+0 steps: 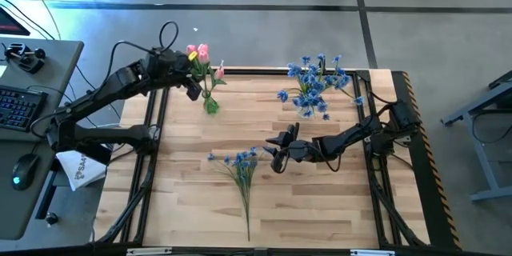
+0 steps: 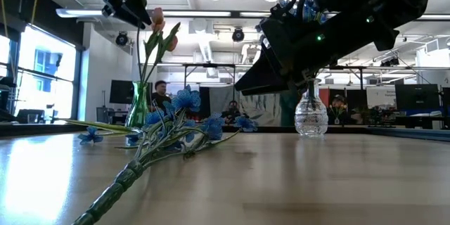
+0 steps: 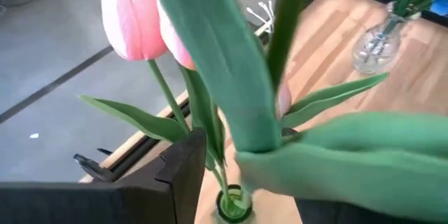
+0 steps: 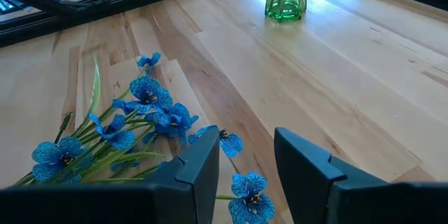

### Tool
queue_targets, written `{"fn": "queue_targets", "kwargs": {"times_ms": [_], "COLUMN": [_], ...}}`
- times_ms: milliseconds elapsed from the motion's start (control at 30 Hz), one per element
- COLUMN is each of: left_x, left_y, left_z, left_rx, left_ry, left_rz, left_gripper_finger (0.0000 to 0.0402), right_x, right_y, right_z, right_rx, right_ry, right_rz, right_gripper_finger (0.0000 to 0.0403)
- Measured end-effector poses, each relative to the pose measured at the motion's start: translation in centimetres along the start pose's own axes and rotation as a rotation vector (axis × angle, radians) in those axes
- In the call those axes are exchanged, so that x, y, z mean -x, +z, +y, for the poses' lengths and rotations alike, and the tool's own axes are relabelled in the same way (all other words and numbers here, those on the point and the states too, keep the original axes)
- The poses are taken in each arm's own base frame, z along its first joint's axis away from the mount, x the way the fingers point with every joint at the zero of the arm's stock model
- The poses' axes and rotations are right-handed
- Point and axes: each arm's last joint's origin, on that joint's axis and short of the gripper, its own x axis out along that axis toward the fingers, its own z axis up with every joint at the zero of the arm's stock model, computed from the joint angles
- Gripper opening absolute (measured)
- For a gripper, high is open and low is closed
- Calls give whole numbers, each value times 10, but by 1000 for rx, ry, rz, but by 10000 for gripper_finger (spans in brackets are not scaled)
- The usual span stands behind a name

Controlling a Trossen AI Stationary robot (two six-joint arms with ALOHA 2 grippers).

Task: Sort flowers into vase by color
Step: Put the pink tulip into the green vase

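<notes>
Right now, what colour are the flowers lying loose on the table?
Blue flowers, green stems; clearest in the right wrist view.

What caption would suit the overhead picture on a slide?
Left tool at the pink flowers in the green vase; right tool open beside blue flowers lying on the table.

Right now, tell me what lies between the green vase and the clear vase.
Nothing: in the high view only bare table runs from the green vase to the clear vase. The loose blue flowers lie nearer the front.
</notes>
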Motion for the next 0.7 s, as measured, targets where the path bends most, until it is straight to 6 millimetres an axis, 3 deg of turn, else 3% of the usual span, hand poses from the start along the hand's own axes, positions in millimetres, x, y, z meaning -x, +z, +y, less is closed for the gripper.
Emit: {"fn": "queue_targets", "kwargs": {"times_ms": [700], "left_x": [1], "left_y": [0], "left_z": [6], "left_rx": [-5], "left_ry": [-12], "left_rz": [8], "left_gripper_finger": [188], "right_x": [0], "right_y": [0], "right_z": [0], "right_rx": [-2], "right_ry": [0], "right_rz": [0], "right_gripper_finger": [134]}}
